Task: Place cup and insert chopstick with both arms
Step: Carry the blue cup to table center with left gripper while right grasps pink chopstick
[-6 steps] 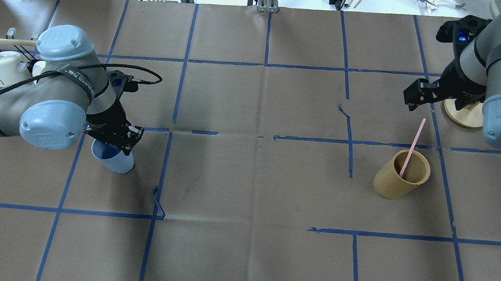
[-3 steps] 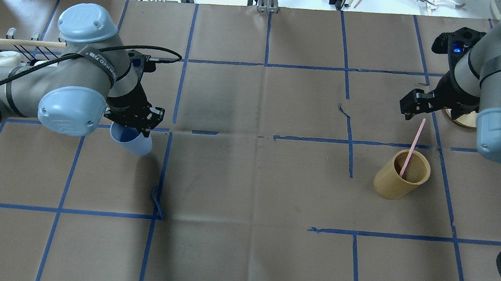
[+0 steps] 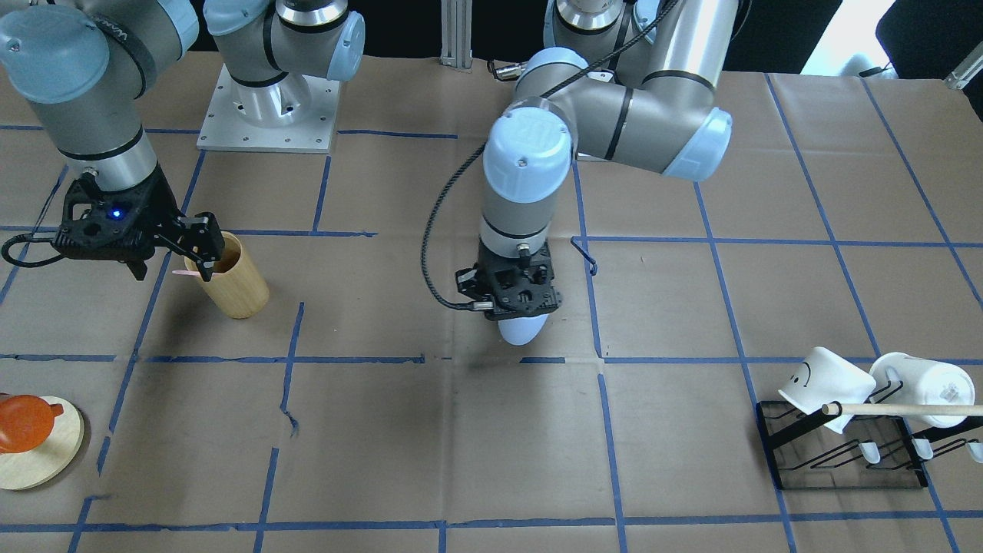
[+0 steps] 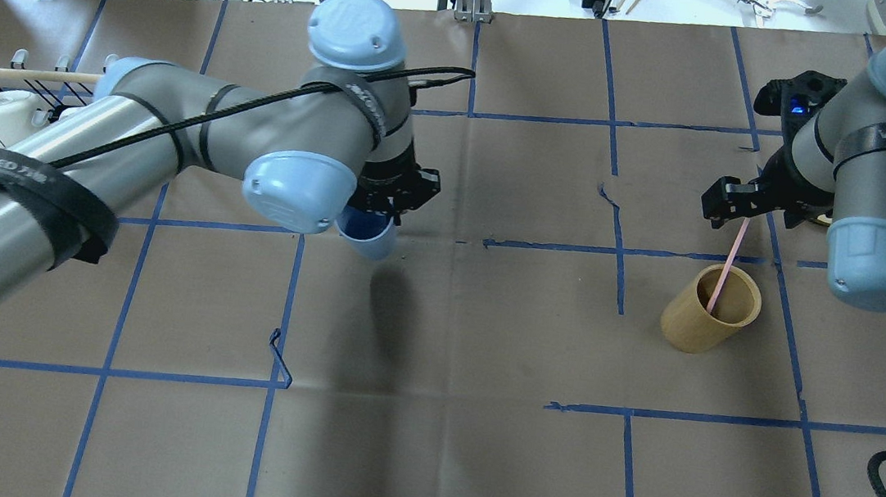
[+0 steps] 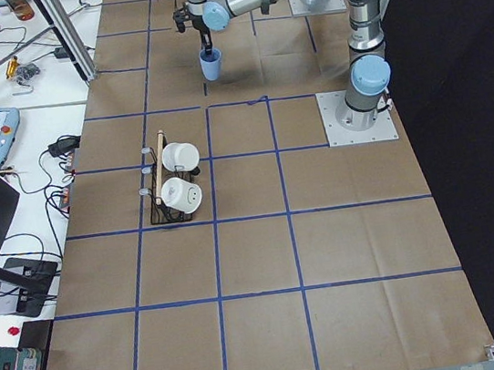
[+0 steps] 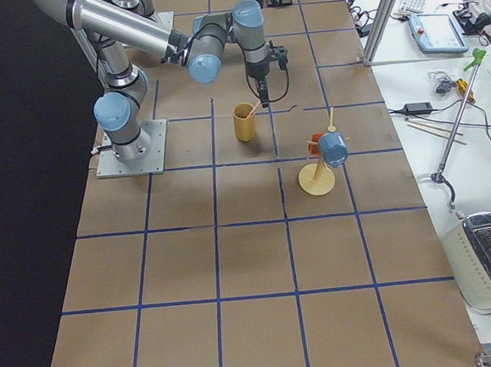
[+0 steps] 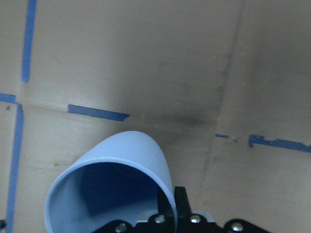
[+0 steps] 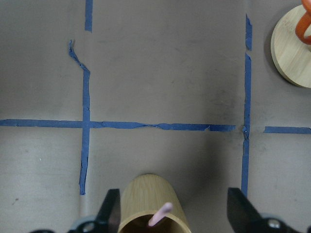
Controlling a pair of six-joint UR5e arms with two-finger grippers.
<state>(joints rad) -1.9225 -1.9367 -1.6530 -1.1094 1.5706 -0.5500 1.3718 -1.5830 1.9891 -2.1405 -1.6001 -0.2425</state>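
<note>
- The desk (image 4: 429, 461) fills most of each view. It is covered in creased brown paper marked into squares by blue tape, and one loose tape end (image 4: 279, 356) curls up off it.
- Behind the robot's bases the room is black. White side desks (image 5: 23, 97) at both ends carry cables, tools and small devices too small to name.
- The left arm (image 4: 134, 134) reaches in toward the desk's middle. Seen from overhead, its bulk hides most of its own wrist.
- A black wire mug rack (image 3: 841, 461) holds two white mugs (image 3: 825, 376) and a pale dowel (image 3: 898, 409). The edge of the front-facing view cuts it off.
- A round wooden base (image 3: 46, 449) carries something orange, also cut by the edge of the view, and it cannot be told what it is.
- The tan wooden cup (image 4: 708, 313) stands upright on the robot's right side.
- The left gripper (image 3: 516, 307) has its fingers pinching the wall of the cup (image 4: 369, 234) at the rim. The cup hangs near the desk's middle, well apart from the wooden cup, with its shadow lying apart from it on the paper. The wrist view crops its near rim.
- The right gripper (image 4: 731, 209) is above the wooden cup with its fingers (image 8: 111, 211) spread wide, one on each side of the stick's top and touching nothing.
- The chopstick (image 4: 730, 262) leans inside the wooden cup, its lower part hidden.
</note>
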